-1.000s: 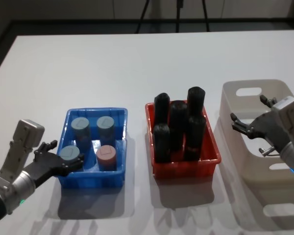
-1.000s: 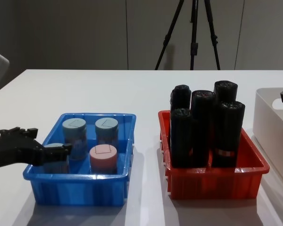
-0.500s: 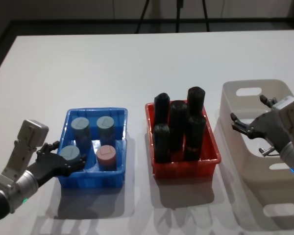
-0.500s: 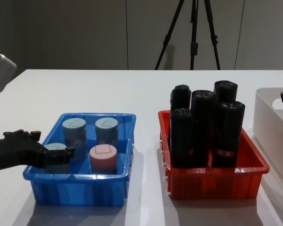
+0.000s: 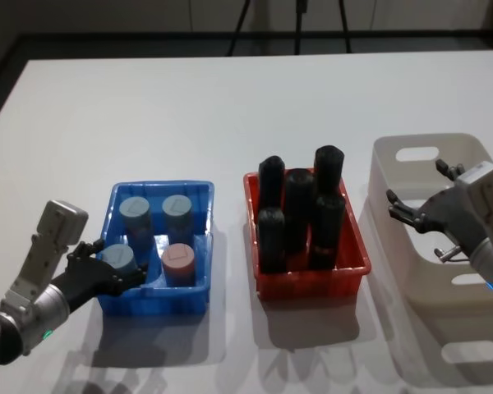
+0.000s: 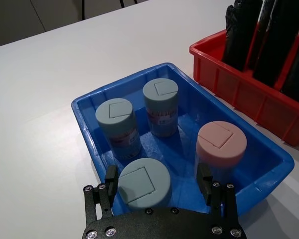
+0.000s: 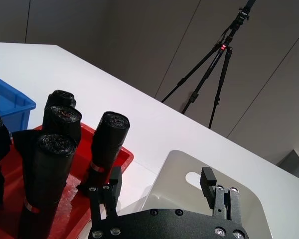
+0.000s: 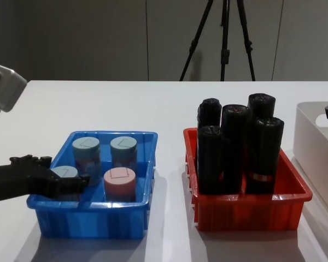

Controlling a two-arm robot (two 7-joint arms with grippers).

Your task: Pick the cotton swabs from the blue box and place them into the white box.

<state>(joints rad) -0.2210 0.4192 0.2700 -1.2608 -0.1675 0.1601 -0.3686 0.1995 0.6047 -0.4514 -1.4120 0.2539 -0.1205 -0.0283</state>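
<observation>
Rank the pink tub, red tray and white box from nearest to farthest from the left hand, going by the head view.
1. Pink tub, in the blue tray right beside the left hand.
2. Red tray, mid-table, to the right.
3. White box, at the far right.

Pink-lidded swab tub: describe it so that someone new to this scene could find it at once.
Find the blue box, to the left of the red tray. In its near row, on the red tray's side, stands the pink-lidded tub. It alone has a pink lid; the other three tubs have grey-blue lids.
</observation>
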